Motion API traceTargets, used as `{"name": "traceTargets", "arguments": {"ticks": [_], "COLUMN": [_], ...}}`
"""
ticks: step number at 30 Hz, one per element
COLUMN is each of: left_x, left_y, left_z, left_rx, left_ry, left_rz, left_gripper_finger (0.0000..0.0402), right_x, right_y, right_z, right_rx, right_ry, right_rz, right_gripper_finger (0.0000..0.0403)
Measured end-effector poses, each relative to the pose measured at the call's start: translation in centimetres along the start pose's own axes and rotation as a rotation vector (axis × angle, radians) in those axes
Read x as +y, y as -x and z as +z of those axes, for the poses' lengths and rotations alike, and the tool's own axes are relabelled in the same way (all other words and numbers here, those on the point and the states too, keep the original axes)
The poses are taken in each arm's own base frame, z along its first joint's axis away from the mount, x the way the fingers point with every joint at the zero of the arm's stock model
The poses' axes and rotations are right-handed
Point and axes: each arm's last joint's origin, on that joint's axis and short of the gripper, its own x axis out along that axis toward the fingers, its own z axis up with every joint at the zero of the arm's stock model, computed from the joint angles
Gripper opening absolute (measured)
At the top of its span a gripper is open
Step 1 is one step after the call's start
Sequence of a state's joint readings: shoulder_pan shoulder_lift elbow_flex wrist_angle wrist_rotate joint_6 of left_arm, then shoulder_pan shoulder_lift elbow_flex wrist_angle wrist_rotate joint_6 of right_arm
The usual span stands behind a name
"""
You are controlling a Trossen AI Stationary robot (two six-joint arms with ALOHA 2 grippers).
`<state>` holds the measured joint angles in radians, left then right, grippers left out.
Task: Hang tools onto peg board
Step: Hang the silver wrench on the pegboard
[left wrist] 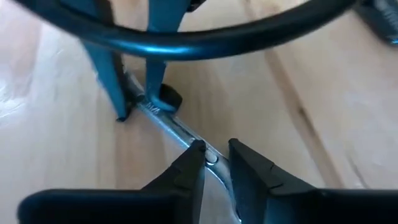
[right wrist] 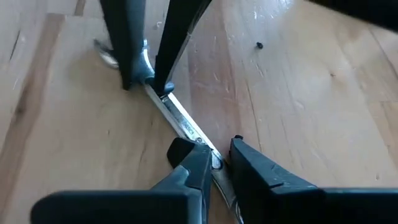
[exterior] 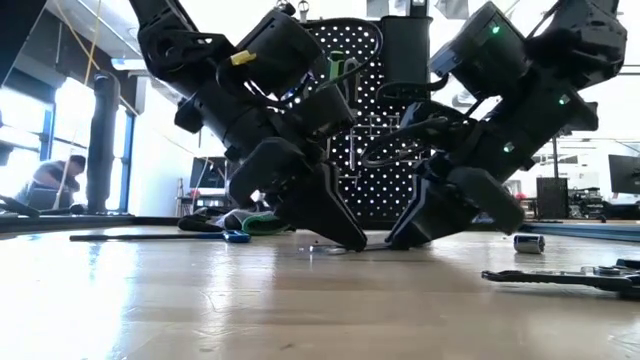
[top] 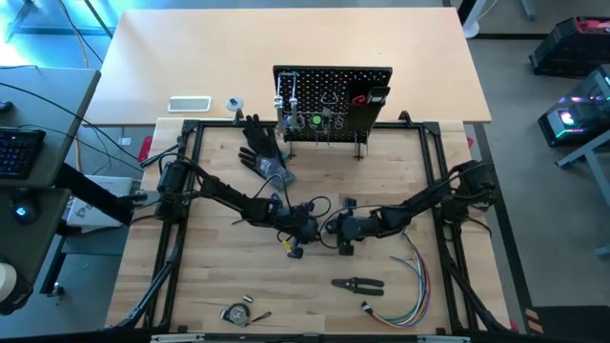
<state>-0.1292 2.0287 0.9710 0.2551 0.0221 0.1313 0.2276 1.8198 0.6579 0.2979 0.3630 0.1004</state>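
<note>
Both arms reach inward and tilt steeply down to the middle of the table (top: 219,276), their tips meeting low over the wood. The left gripper (left wrist: 216,163) pinches the shaft of a silver wrench (left wrist: 177,127); the right gripper (right wrist: 214,158) pinches it close by. The wrench lies flat on the table, its long axis running from one gripper to the other, roughly across the table. The peg board (top: 333,95) stands upright at the far edge, well apart from it.
</note>
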Motion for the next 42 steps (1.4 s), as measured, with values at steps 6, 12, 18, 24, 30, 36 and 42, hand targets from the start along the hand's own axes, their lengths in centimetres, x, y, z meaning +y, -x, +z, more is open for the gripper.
{"name": "traceTargets", "arguments": {"ticks": [6, 12, 18, 24, 30, 36, 42], "left_x": [0.8, 1.4, 1.6, 1.6, 0.7, 0.8, 1.4], "left_y": [0.1, 0.5, 2.2, 2.9, 1.6, 1.7, 1.7], "left_z": [-0.3, 0.0, 1.2, 2.0, 1.2, 1.0, 1.0], "left_rx": [0.036, 0.008, -0.035, -0.075, -0.042, -0.018, -0.026], "left_ry": [0.062, 0.102, 0.108, 0.088, 0.029, 0.028, 0.046], "left_rz": [0.054, 0.042, 0.043, 0.046, 0.026, 0.027, 0.040], "left_gripper_finger": [0.0020, 0.0011, 0.0051, 0.0115, 0.0159, 0.0170, 0.0170], "right_x": [-0.5, -1.2, -1.5, -1.4, -1.3, -0.9, -0.6], "right_y": [1.3, 3.8, 6.6, 8.2, 8.3, 8.5, 8.0], "right_z": [0.8, 1.9, 2.7, 3.2, 3.1, 3.1, 2.7], "right_rx": [-0.015, -0.026, -0.041, -0.082, -0.081, -0.084, -0.045], "right_ry": [-0.010, -0.029, -0.053, -0.052, -0.067, -0.064, -0.102], "right_rz": [0.005, 0.027, 0.049, 0.043, 0.038, 0.049, 0.062], "right_gripper_finger": [0.0031, 0.0029, 0.0029, 0.0029, 0.0030, 0.0030, 0.0030]}}
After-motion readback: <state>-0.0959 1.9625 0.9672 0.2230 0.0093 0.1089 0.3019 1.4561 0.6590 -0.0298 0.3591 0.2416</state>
